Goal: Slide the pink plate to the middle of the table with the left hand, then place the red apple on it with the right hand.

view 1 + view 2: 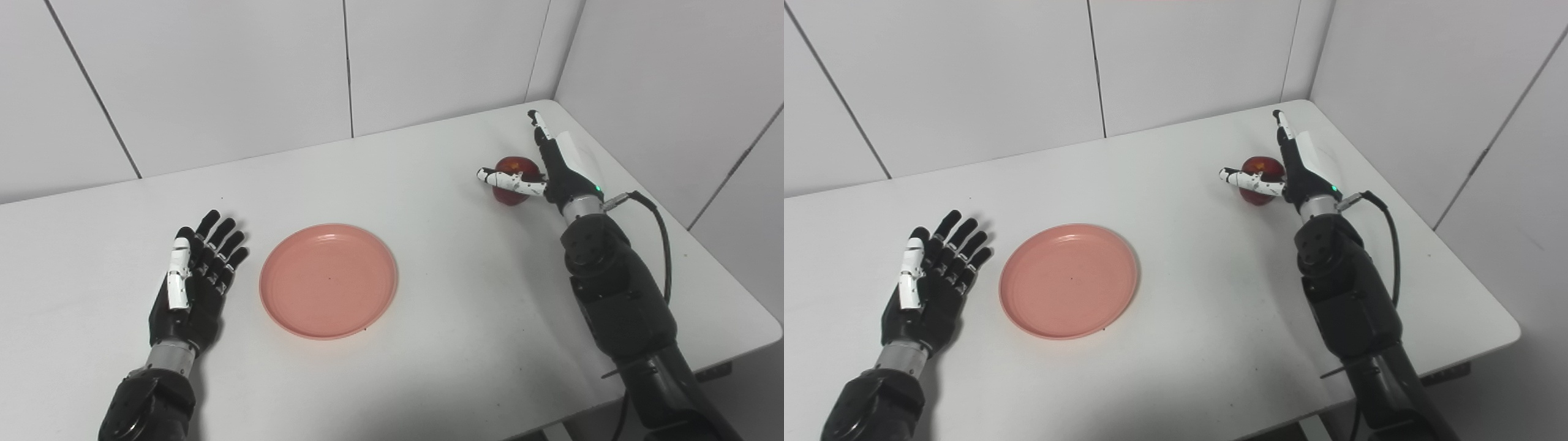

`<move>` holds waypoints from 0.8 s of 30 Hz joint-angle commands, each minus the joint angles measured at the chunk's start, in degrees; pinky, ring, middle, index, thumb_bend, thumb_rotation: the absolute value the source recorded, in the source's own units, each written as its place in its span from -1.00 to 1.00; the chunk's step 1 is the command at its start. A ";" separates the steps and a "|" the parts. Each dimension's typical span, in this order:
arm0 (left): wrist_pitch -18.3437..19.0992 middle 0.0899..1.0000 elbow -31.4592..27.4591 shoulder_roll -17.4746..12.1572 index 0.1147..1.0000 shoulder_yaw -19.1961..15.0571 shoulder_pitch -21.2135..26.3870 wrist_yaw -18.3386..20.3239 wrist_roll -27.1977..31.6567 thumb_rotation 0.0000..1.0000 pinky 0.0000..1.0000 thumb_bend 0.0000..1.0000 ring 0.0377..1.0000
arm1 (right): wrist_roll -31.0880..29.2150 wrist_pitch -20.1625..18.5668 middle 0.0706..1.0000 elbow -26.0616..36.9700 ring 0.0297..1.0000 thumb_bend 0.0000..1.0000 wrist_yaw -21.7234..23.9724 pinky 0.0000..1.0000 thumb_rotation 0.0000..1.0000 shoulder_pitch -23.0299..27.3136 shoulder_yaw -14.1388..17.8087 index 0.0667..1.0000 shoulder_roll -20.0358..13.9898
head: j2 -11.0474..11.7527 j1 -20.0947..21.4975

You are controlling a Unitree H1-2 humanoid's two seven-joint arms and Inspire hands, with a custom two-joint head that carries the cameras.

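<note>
The pink plate (329, 280) lies flat near the middle of the white table (429, 331), with nothing on it. My left hand (193, 282) rests open just left of the plate, fingers spread and apart from its rim. At the far right the red apple (513, 177) stands on the table. My right hand (548, 168) is open beside it, palm against the apple's right side, fingers stretched past it and the thumb reaching across its front. The fingers are not closed on the fruit.
White wall panels enclose the table at the back and on the right. The table's right edge and rounded front corner (768, 327) lie close to my right forearm (612, 288). A black cable (658, 226) loops off that wrist.
</note>
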State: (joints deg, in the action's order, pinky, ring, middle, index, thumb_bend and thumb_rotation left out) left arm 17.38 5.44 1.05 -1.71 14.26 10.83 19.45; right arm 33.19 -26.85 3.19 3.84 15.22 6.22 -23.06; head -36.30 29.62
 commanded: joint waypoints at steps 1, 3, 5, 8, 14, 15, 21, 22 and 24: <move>1.98 0.82 0.19 0.08 0.78 0.00 -0.71 -0.85 -0.53 1.00 0.85 -0.24 0.83 | 0.50 0.01 0.93 0.51 0.85 1.00 -0.63 0.63 0.09 2.85 0.29 0.97 -1.67 | 0.02 -0.06; 1.96 0.82 0.21 0.06 0.77 0.01 -0.72 -0.92 -0.44 1.00 0.85 -0.24 0.82 | 0.58 0.03 0.92 0.04 0.84 1.00 -0.83 0.62 0.04 2.98 0.20 0.97 -1.68 | -0.02 -0.06; 2.24 0.82 0.18 0.10 0.77 -0.05 -0.72 -1.10 -0.32 1.00 0.85 -0.24 0.82 | 0.80 0.16 0.92 -0.53 0.83 1.00 -1.28 0.61 0.03 3.04 -0.14 0.97 -1.93 | 0.00 -0.09; 2.27 0.82 0.25 -0.05 0.78 0.07 -0.73 -1.02 -0.31 1.00 0.85 -0.24 0.82 | 0.53 0.75 0.91 -1.46 0.83 1.00 -2.08 0.61 -0.02 3.13 -0.37 0.96 -2.20 | -0.04 -0.12; 2.56 0.82 -0.01 -0.12 0.78 0.14 -0.86 -0.99 -0.22 1.00 0.86 -0.24 0.82 | -0.02 0.64 0.92 -2.61 0.84 1.00 -2.37 0.62 -0.08 3.46 -0.49 0.97 -2.43 | -0.17 -0.19; 2.63 0.81 -0.11 -0.10 0.77 0.13 -0.91 -1.06 -0.23 1.00 0.86 -0.24 0.82 | 0.06 0.50 0.92 -2.72 0.83 1.00 -2.33 0.61 -0.08 3.51 -0.58 0.97 -2.47 | -0.22 -0.23; 2.81 0.82 -0.21 -0.14 0.77 0.20 -0.91 -1.00 -0.13 1.00 0.86 -0.24 0.82 | -0.34 1.35 0.90 -3.93 0.81 1.00 -2.87 0.57 -0.12 3.79 -0.96 0.96 -2.79 | -0.39 -0.43; 2.84 0.82 -0.26 -0.13 0.78 0.22 -0.92 -1.02 -0.12 1.00 0.87 -0.25 0.83 | -0.50 1.41 0.90 -4.04 0.81 1.00 -2.97 0.58 -0.12 3.82 -0.96 0.95 -2.80 | -0.39 -0.43; 2.61 0.83 -0.18 -0.16 0.78 0.27 -0.92 -0.72 0.08 1.00 0.88 -0.25 0.84 | -0.59 1.50 0.89 -4.36 0.81 1.00 -3.17 0.58 -0.13 3.94 -1.15 0.95 -2.90 | -0.43 -0.44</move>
State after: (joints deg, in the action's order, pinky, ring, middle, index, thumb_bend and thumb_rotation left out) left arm 17.45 4.91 1.02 -1.57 13.88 10.44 19.66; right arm 32.56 -26.82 -1.78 1.99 16.41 4.91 -24.13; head -36.74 29.27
